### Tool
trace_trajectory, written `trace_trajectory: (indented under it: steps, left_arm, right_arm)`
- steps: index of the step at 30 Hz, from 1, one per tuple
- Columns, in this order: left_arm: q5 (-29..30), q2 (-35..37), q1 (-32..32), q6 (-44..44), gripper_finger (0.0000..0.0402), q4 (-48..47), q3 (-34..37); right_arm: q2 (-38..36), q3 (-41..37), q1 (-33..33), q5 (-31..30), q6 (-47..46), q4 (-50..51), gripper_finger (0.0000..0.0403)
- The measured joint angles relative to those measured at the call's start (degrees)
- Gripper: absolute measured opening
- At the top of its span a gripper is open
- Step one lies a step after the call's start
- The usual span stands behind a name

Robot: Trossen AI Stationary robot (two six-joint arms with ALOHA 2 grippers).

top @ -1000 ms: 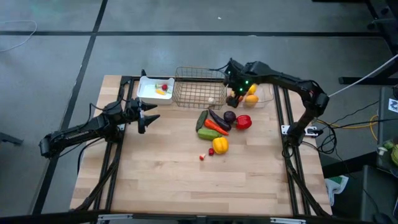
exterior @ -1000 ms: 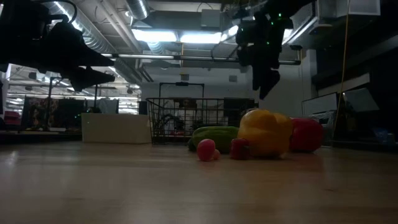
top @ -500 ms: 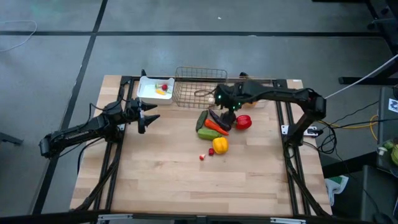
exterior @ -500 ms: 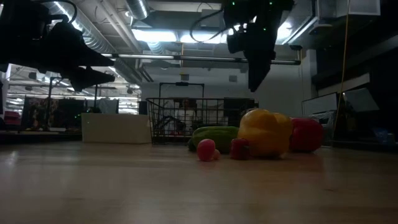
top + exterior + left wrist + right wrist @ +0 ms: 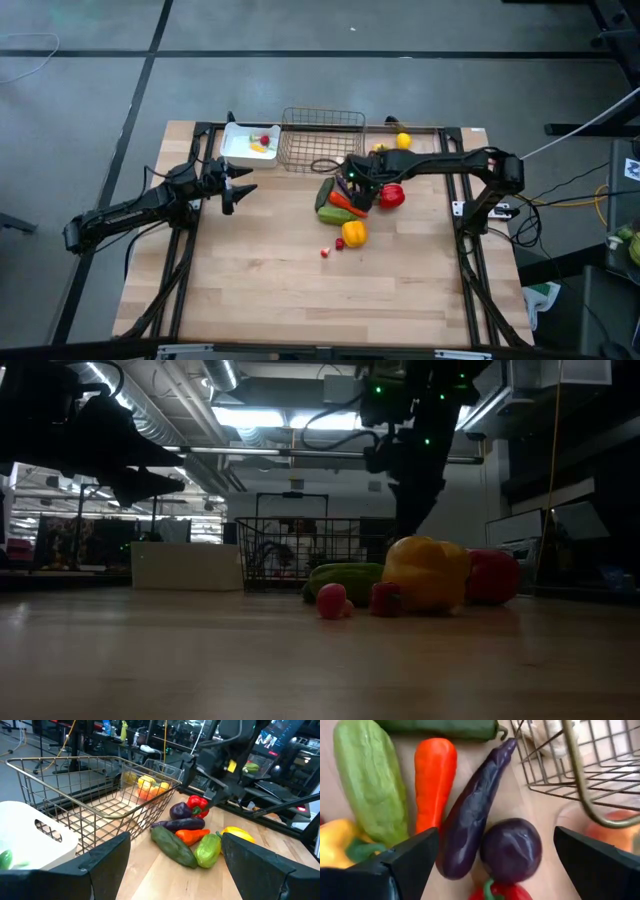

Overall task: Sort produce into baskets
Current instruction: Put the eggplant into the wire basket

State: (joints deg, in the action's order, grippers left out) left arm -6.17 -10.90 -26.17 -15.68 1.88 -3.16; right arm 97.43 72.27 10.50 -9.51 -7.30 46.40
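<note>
Right gripper (image 5: pixel 352 183) hangs low over the produce pile at mid-table, jaws spread wide, nothing between them. Directly under it in the right wrist view: the dark eggplant (image 5: pixel 472 807) and the purple onion (image 5: pixel 511 850), touching each other, with the carrot (image 5: pixel 434 777) alongside and the light green vegetable (image 5: pixel 370 780) beyond that. A red pepper (image 5: pixel 391 196) sits just beside the pile, a yellow pepper (image 5: pixel 353 234) nearer the table's front. The wire basket (image 5: pixel 322 140) stands just behind, the white tray (image 5: pixel 245 145) next to it. Left gripper (image 5: pixel 238 187) waits off to the side, jaws apart.
</note>
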Motion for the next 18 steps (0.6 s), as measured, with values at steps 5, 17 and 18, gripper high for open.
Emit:
trace_trajectory:
  steps: [5, 17, 18]
  left_arm:
    - [0.00, 0.00, 0.00, 0.00, 0.0310, -0.01, 0.00]
    - [0.00, 0.00, -0.01, 0.00, 0.0310, -0.02, 0.00]
    - [0.00, 0.00, -0.02, -0.01, 0.0310, -0.01, 0.00]
  right_arm:
    - [0.00, -4.43, -0.04, 1.28, -0.41, -5.55, 0.0390]
    - [0.00, -13.48, 0.00, 1.47, -1.47, -17.61, 0.0390]
    - [0.00, -13.98, 0.00, 1.28, -1.47, -18.40, 0.0390]
